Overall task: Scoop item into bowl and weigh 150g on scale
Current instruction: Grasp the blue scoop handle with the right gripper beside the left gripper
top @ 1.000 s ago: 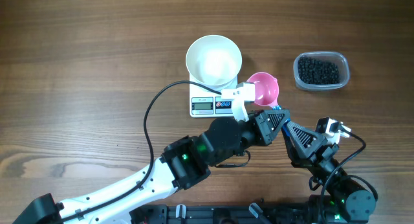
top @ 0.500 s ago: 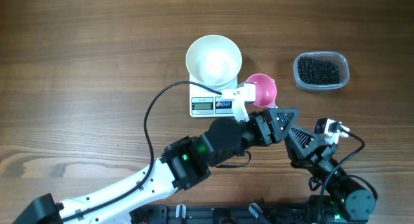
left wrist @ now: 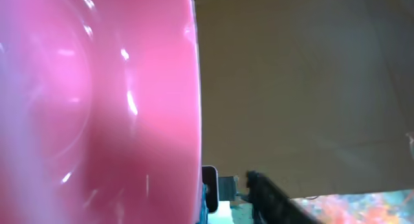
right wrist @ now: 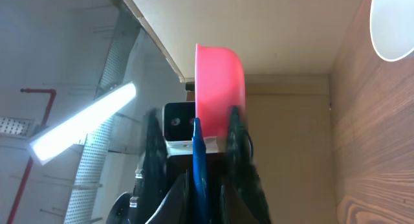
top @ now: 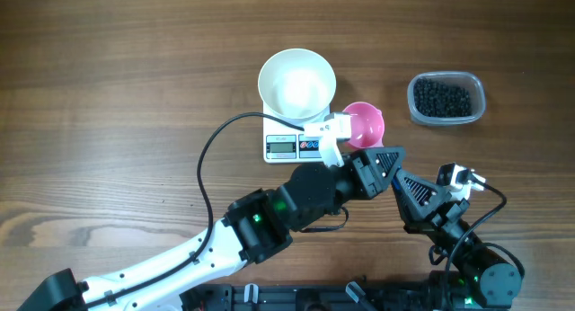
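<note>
The brown wooden table carries a round white bowl standing on a flat white digital scale. Well apart to the right, a clear plastic tub holds the small round black beans. The right gripper is clenched on the blue handle of a pink plastic scoop, which sits just right of the scale. The left gripper has its fingers spread either side of that handle, gripping nothing.
</note>
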Robot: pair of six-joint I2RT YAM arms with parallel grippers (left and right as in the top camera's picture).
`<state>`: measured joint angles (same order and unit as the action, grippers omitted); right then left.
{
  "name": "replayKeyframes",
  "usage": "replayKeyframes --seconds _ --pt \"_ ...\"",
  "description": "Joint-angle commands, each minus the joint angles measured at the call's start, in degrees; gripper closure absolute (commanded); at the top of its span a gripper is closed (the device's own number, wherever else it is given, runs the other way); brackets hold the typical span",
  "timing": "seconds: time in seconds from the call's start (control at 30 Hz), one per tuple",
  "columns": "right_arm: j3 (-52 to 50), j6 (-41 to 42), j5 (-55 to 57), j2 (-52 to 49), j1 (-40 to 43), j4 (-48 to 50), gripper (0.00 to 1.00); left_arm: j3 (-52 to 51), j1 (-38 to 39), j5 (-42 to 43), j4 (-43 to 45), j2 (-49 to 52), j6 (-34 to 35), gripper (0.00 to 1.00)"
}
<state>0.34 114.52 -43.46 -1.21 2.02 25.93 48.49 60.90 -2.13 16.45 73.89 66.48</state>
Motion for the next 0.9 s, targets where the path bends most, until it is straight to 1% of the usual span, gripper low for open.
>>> replayKeyframes --seconds 0.0,0.03,0.07,0.13,0.2,0.27,0.3,0.33,0.43,0.5,0.67,0.73,0.77,0.8,0.87 --pt "0.0 1.2 1.8 0.3 -0.2 0.4 0.96 -0.2 -0.4 -1.6 0.0 0.0 0.0 0.35" --pt "0.0 1.2 2.3 0.3 -0.2 0.4 0.96 -0.2 -0.4 -1.7 0.0 0.0 0.0 0.32" --pt "0.0 1.2 2.5 0.3 -0.2 0.4 0.96 -0.2 -0.4 -2.0 0.0 0.0 0.0 0.32" --pt "0.0 1.2 2.6 0.3 -0.2 0.4 0.96 -0.2 -0.4 -2.3 -0.1 0.0 0.0 0.35" --pt "0.0 1.2 2.6 0.3 -0.2 0.3 0.96 -0.2 -0.4 -3.4 -0.5 0.0 0.0 0.42" --pt "0.0 1.2 2.6 0.3 -0.2 0.3 0.96 -0.2 -0.4 -4.7 -0.9 0.0 0.0 0.51" --pt "0.0 1.2 2.8 0.3 -0.2 0.3 0.96 -0.2 -0.4 -5.0 -0.9 0.0 0.0 0.58" --pt "0.0 1.2 2.8 0.3 -0.2 0.3 0.96 -0.2 -0.4 -5.1 -0.9 0.0 0.0 0.62" --pt "0.0 1.1 2.8 0.3 -0.2 0.3 0.96 -0.2 -0.4 -5.1 -0.9 0.0 0.0 0.7" --pt "0.0 1.1 2.5 0.3 -0.2 0.3 0.96 -0.2 -0.4 -5.5 -0.9 0.0 0.0 0.73" --pt "0.0 1.2 2.3 0.3 -0.2 0.3 0.96 -0.2 -0.4 -5.5 -0.9 0.0 0.0 0.87" --pt "0.0 1.2 2.3 0.3 -0.2 0.3 0.96 -0.2 -0.4 -5.5 -0.9 0.0 0.0 0.9" --pt "0.0 1.2 2.3 0.3 -0.2 0.3 0.96 -0.2 -0.4 -5.5 -0.8 0.0 0.0 0.94" --pt "0.0 1.1 2.3 0.3 -0.2 0.3 0.96 -0.2 -0.4 -5.5 -0.8 0.0 0.0 0.96" --pt "0.0 1.1 2.3 0.3 -0.2 0.4 0.95 -0.2 -0.4 -5.5 -0.8 0.0 0.0 0.96"
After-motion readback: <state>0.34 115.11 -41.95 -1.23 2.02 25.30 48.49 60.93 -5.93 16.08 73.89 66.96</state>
